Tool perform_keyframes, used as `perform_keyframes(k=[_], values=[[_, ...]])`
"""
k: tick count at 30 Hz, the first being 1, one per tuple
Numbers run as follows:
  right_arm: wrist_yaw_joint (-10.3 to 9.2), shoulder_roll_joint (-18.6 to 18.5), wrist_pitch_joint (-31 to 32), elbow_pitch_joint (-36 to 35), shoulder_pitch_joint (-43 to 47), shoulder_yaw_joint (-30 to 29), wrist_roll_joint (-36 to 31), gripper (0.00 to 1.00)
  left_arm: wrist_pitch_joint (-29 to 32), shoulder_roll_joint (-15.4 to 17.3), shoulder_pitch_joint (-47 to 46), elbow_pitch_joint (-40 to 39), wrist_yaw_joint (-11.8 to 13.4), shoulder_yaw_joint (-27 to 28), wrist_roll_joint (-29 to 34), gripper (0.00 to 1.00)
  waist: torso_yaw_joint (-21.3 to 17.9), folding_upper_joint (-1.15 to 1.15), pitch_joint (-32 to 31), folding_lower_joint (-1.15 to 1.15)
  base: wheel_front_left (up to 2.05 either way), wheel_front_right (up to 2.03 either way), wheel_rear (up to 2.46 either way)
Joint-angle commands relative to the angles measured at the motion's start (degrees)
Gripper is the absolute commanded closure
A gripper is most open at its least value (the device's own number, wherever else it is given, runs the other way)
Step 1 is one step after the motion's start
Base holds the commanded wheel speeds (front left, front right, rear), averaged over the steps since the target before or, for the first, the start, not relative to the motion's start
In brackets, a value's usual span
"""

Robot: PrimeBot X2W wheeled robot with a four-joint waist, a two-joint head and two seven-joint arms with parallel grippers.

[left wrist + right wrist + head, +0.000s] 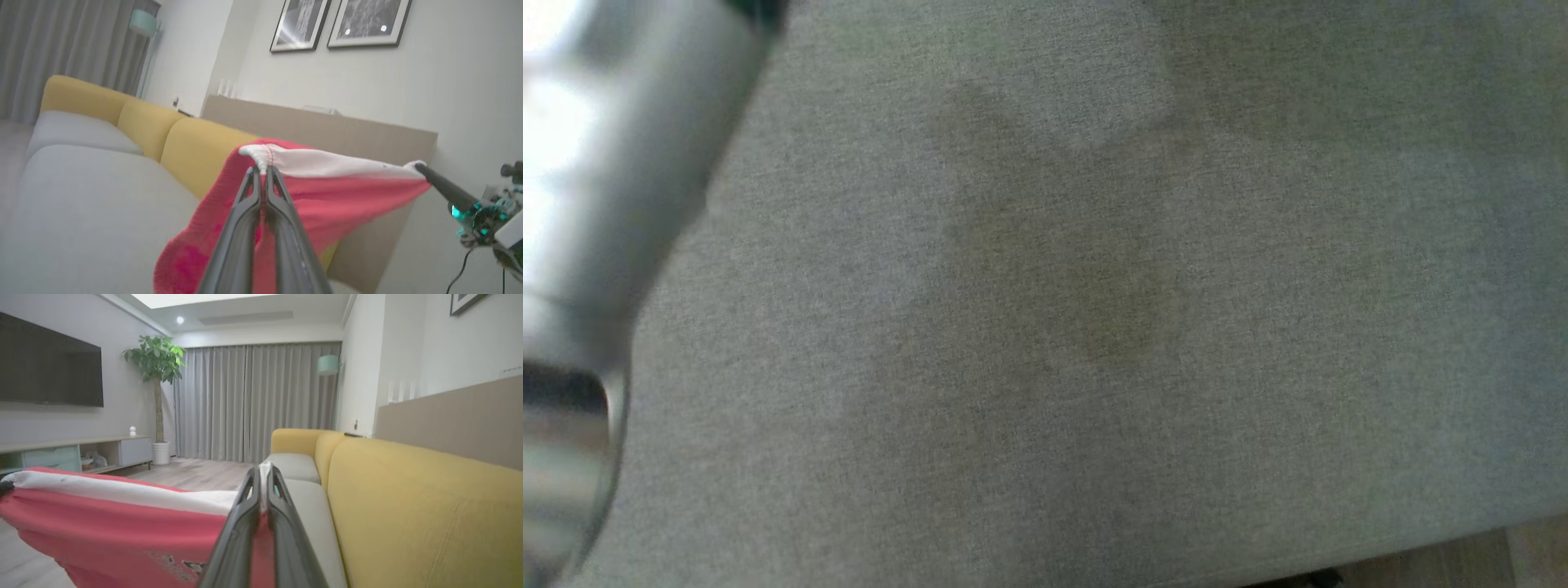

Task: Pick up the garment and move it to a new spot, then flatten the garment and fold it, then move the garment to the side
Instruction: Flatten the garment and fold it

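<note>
In your head view a blurred pale forearm (580, 245) lies along the left edge, the grey seat (1094, 327) of the sofa spreads across the middle, and a sliver of floor (1462, 559) shows at the lower right. In your left wrist view the yellow backrest (196, 151) runs beside the seat on the left. At the middle your left gripper (262, 166) is clenched on the white band (327, 165) of the red garment (347, 204), with the gathered end of the band pinched at the fingertips. The band runs taut to the right, where your right gripper (419, 165) grasps its other end. The red cloth hangs between the two in front of the brown panel (327, 122). Its lower edge runs out of frame, so you cannot tell whether it touches the seat. In your right wrist view the garment stretches from the left edge, where the left gripper meets the band, to the middle, where the right gripper is closed on the cloth. The band is on top and the red is below, with dark print near the bottom. The backrest lies to the right.
</note>
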Motion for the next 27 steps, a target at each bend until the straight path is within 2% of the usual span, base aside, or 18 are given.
perform_keyframes(k=[1,5,10,13,18,24,27], values=[[-0.04,-0.8,-0.3,-1.5,5.1,0.5,-0.2,1.00,-0.9,3.1,3.0,-0.9,-0.2,-0.1,1.0,1.00,0.1,0.00,-0.2,0.00,0.00,0.00,0.00],[-0.04,-1.3,-0.6,-3.3,16.0,2.7,-0.4,1.00,-4.1,4.6,16.0,-0.9,-0.3,-4.9,3.2,1.00,0.8,0.00,-0.7,0.00,0.00,0.00,0.00],[-0.04,-1.4,-1.2,-5.3,30.6,-0.5,-1.6,1.00,-5.8,3.6,32.1,-2.4,1.0,-4.2,7.1,1.00,2.1,0.00,-3.2,0.00,0.00,0.00,0.00],[-0.04,-0.4,-1.3,-7.8,40.0,-7.3,-4.9,1.00,-5.9,2.4,42.0,-6.4,2.1,-0.1,11.7,1.00,2.6,0.00,-5.4,0.00,0.00,0.00,0.00],[-0.04,5.4,-1.3,-16.3,58.9,-19.9,-12.0,1.00,-5.9,2.1,56.9,-13.0,4.2,4.9,18.9,1.00,2.4,0.00,-9.0,0.00,0.00,0.00,0.00],[-0.04,10.4,0.9,-28.2,77.3,-30.1,-17.3,1.00,-5.9,3.6,70.3,-20.9,5.8,8.0,20.7,1.00,2.3,0.00,-11.1,0.00,0.00,0.00,0.00],[-0.04,11.6,2.8,-31.9,80.9,-33.3,-18.8,1.00,-5.8,4.7,72.9,-23.9,6.0,7.8,20.5,1.00,2.6,0.00,-11.4,0.00,0.00,0.00,0.00]])
